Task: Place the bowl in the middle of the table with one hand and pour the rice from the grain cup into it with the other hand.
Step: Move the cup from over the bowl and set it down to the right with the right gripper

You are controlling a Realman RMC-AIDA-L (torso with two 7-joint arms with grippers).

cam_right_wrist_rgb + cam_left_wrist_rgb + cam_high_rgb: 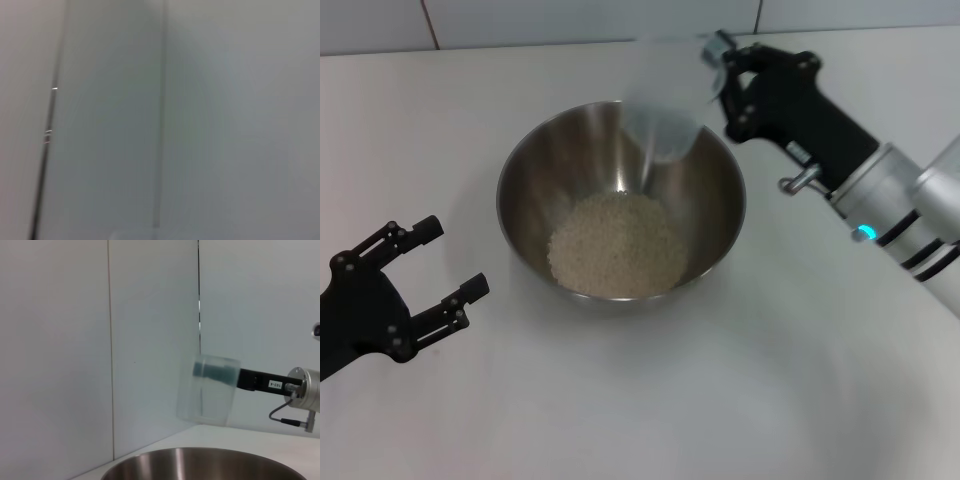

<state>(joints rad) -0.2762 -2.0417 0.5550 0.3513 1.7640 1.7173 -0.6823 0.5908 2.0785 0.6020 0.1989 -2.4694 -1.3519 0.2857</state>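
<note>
1. Head view: my right gripper [715, 75] clamps the grain cup [665, 100] over the bowl [525, 165] on the table [800, 380]; rice [617, 243] lies below it. My left gripper [445, 265] waits wide-spread beside the bowl.
2. Left wrist view: the cup [209, 390] hangs above the bowl's rim [200, 462].
3. Right wrist view: I see only blur.

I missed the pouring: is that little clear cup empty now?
It looks empty: the grain cup, held over the bowl by the right pincer, looks clear throughout, and the rice lies in the bowl.

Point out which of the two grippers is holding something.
The right gripper, raised over the bowl's far rim, is shut on the clear cup. The left gripper sits open and empty beside the bowl.
</note>
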